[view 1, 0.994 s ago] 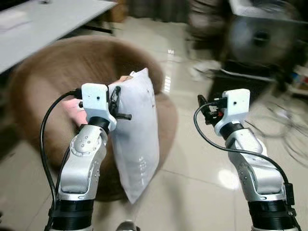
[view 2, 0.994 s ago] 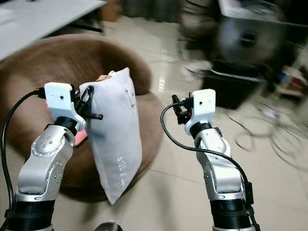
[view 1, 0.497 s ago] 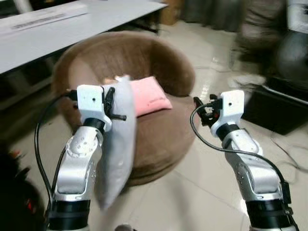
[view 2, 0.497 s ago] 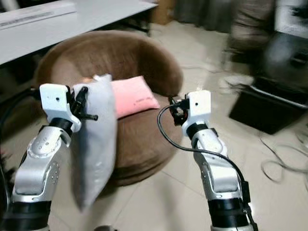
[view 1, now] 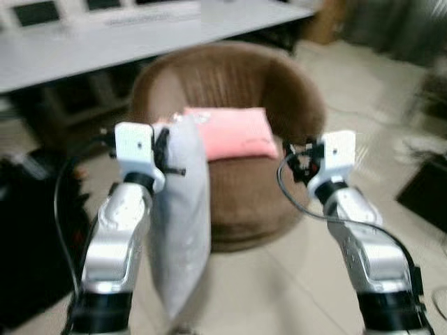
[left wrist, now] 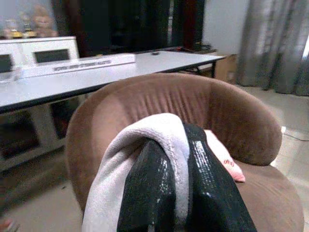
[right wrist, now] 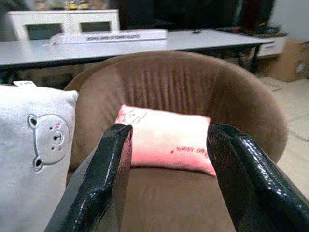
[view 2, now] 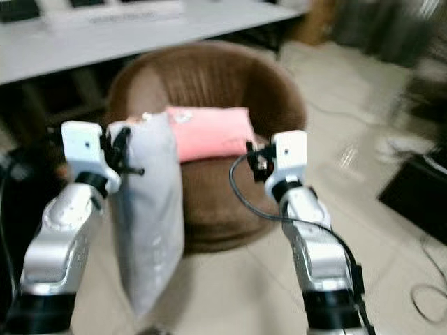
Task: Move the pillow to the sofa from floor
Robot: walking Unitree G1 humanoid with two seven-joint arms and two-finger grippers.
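Pillow point(view 1: 183, 230) aloft — brown sofa point(view 1: 230, 84), tiled floor point(view 1: 307, 279).

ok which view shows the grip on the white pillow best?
Left wrist view: the left gripper is shut on a pinched fold of the white pillow, sharp and close. The eye views show the pillow hanging from that gripper, blurred. The right wrist view shows its bear-face side.

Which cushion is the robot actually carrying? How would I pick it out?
Find the round brown sofa chair before the robot. The pillow hangs in front of it, pinched at its top edge by the left gripper. It is pale grey with a bear face, unlike the pink cushion on the seat.
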